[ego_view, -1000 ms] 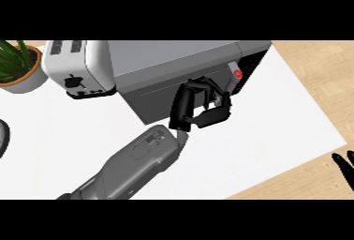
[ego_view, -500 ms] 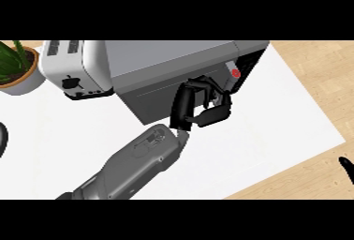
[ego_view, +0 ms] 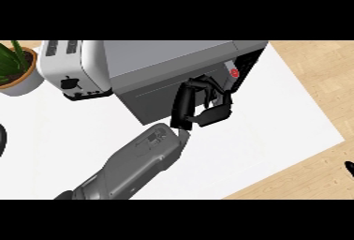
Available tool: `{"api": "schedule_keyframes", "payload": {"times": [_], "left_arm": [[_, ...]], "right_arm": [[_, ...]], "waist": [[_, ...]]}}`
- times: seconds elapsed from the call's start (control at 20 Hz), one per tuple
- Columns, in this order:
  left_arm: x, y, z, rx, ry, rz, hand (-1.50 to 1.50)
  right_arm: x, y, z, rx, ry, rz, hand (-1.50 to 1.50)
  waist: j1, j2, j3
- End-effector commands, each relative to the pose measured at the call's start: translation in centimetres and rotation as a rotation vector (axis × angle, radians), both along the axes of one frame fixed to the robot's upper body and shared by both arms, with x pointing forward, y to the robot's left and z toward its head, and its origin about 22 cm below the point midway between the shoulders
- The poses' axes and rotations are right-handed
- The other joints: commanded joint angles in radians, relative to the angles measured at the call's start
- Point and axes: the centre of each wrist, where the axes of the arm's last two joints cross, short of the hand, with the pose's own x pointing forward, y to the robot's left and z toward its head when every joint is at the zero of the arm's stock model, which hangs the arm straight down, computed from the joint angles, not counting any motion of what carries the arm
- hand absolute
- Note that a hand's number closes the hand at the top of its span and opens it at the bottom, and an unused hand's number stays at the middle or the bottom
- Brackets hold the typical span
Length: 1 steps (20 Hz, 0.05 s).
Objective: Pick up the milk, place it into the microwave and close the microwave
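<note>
The grey microwave stands at the back of the white counter. Its door is shut, with the dark control panel at the right end. By that panel shows a light part with a red mark, on the microwave's front; the milk is not in view. My left hand rests against the door's free edge, fingers fairly straight, thumb spread, holding nothing. Of my right hand only a dark tip shows at the right edge.
A white toaster stands left of the microwave, touching it. A potted plant sits at the far left. The white counter top ends in a wooden surface on the right.
My right hand has slid further out past the right edge. The left hand and the door have barely moved.
</note>
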Motion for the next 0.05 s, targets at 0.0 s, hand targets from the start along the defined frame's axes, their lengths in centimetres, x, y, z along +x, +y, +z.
{"api": "schedule_keyframes", "payload": {"times": [0.0], "left_arm": [[2.41,0.1,1.56,0.014,0.006,0.012,1.5]], "right_arm": [[-0.09,-0.2,0.56,-0.002,-0.014,0.029,-1.5]], "waist": [[-0.012,0.015,-0.001]]}}
